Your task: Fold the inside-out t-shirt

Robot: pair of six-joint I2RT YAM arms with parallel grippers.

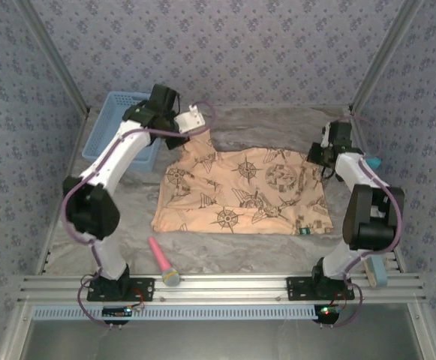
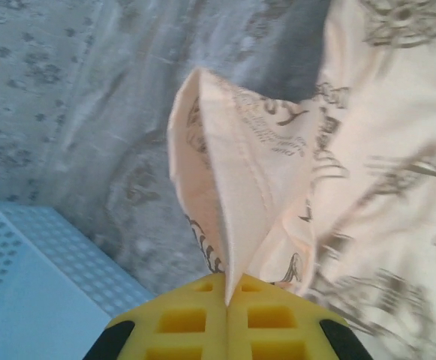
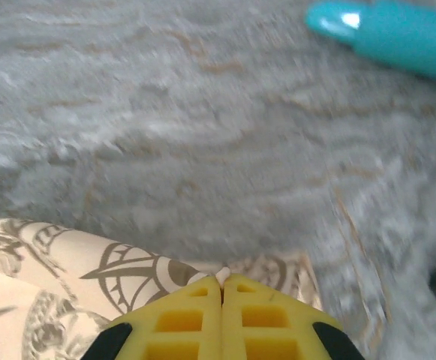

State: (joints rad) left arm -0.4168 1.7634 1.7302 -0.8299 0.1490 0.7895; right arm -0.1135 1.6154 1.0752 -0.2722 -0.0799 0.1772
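Left jaws pinch t-shirt (image 1: 240, 191) fold; right jaws pinch its edge.

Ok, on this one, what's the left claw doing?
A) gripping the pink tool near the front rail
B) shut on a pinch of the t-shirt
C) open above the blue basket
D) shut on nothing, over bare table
B: in the left wrist view the left claw is closed tight, with a raised peak of the t-shirt pinched in it.
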